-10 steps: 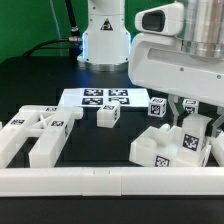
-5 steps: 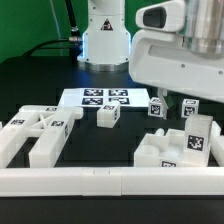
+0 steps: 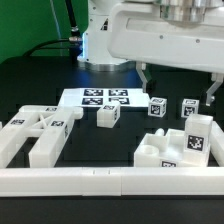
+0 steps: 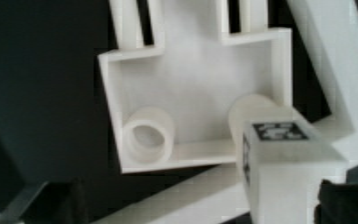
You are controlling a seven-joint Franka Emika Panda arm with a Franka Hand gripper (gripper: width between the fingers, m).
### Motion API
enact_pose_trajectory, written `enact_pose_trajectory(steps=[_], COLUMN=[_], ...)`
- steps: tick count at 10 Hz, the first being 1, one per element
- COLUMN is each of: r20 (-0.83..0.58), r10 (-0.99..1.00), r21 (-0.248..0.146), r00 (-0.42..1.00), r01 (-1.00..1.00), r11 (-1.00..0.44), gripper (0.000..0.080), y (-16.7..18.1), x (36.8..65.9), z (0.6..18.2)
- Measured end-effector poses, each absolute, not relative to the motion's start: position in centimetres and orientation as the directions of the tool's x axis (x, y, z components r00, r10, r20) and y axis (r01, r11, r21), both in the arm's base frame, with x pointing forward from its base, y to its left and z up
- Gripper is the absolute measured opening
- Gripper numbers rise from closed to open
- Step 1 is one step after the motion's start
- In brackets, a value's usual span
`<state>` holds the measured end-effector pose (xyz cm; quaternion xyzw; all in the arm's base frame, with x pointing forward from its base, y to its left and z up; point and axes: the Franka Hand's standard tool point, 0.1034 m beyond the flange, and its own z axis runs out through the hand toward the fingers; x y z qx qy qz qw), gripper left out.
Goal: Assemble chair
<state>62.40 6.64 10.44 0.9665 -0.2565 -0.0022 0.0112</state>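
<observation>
The chair's white seat block (image 3: 165,152) lies at the exterior view's right near the front rail, with a tagged upright piece (image 3: 196,136) standing on it. My gripper (image 3: 178,82) hangs well above them, jaws wide apart and empty. The wrist view looks down on the seat block (image 4: 185,85), its round hole (image 4: 149,135) and the tagged piece (image 4: 275,150), with my gripper (image 4: 185,212) open around nothing. Three small tagged cubes (image 3: 107,116), (image 3: 157,107), (image 3: 190,107) lie behind. A cluster of white leg bars and slabs (image 3: 35,132) lies at the left.
The marker board (image 3: 100,97) lies flat at the middle back. A long white rail (image 3: 110,181) runs along the front edge. The robot's base (image 3: 105,40) stands behind the board.
My gripper has let go of the upright tagged piece on the seat block and risen well above it. The piece stays standing there.
</observation>
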Motion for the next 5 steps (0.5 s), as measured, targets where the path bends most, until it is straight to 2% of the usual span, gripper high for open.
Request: enact_pose_trajectory(steps=[4,5], r20=[0.0,0.008], r10=[-0.492,-0.437], r21=[0.024,0.015], r00=[0.871,0.9], r01=[-0.492,-0.437], r11=[-0.871,-0.9], gripper=[0.0649,0.0649], y=[6.5,5.8], x=[62.3,61.2], z=[10.3,10.0])
